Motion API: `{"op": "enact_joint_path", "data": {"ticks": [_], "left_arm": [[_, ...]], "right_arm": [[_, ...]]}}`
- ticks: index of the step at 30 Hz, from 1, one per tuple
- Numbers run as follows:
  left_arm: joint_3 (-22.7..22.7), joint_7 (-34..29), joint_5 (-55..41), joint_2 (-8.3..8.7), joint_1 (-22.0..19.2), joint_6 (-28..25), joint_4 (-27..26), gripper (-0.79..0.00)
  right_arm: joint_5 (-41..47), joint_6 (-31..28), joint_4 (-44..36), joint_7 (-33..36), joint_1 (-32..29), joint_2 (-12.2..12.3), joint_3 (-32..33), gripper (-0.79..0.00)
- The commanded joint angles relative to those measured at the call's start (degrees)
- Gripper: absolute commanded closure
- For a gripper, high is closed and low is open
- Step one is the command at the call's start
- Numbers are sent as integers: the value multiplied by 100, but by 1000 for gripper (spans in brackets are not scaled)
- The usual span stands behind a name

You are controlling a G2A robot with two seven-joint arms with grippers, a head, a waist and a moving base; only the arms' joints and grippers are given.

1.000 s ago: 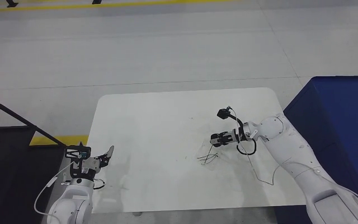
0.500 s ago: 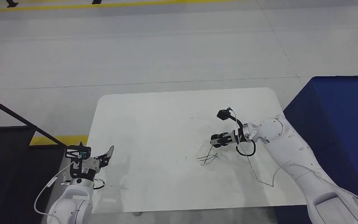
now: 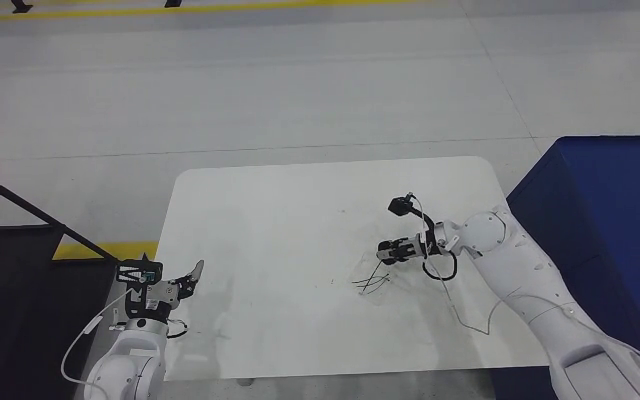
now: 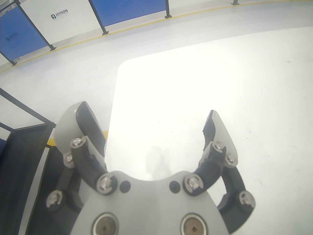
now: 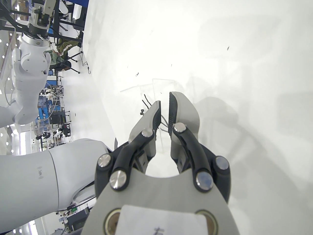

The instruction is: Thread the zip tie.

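Note:
A small bundle of thin black zip ties (image 3: 370, 283) lies on the white table (image 3: 270, 220), right of centre. My right gripper (image 3: 380, 250) hangs low just behind the bundle. In the right wrist view its fingers (image 5: 165, 97) are drawn together to a narrow slit, and black zip tie strands (image 5: 146, 100) run into the slit and out past one fingertip. My left gripper (image 3: 190, 276) stays at the table's front left corner, far from the ties. Its fingers (image 4: 146, 113) are spread wide with nothing between them.
A blue barrier (image 3: 590, 200) stands close to the table's right edge. A dark frame (image 3: 30, 290) stands off the left edge beside the left arm. A thin cable loop (image 3: 470, 318) trails on the table under the right arm.
The right arm has shifted very slightly, its gripper staying over the zip ties. The left arm has not moved.

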Motion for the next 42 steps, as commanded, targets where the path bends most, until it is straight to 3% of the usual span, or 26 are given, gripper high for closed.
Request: {"op": "enact_joint_path", "data": {"ticks": [1,11,16,19,22,25,29,31,32,42], "left_arm": [[0,0,0,0,0,0,0,-785],[0,0,0,0,0,0,0,-785],[0,0,0,0,0,0,0,-785],[0,0,0,0,0,0,0,-785],[0,0,0,0,0,0,0,-785],[0,0,0,0,0,0,0,-785],[0,0,0,0,0,0,0,-785],[0,0,0,0,0,0,0,-785],[0,0,0,0,0,0,0,-785],[0,0,0,0,0,0,0,-785]], "right_arm": [[0,7,-29,17,-13,8,8,-62],[-32,9,-233,-149,-113,79,166,-95],[40,380,-514,-412,-286,175,457,-145],[603,692,-679,-361,-461,265,823,-185],[1168,736,-737,-254,-697,392,1306,-163],[1565,602,-824,-162,-1024,535,1821,-142],[1955,271,-923,198,-1429,723,2479,-175],[2227,120,-936,650,-1544,798,2712,-388],[2309,153,-927,744,-1564,821,2777,-785],[2309,153,-927,744,-1564,821,2777,-785]]}}
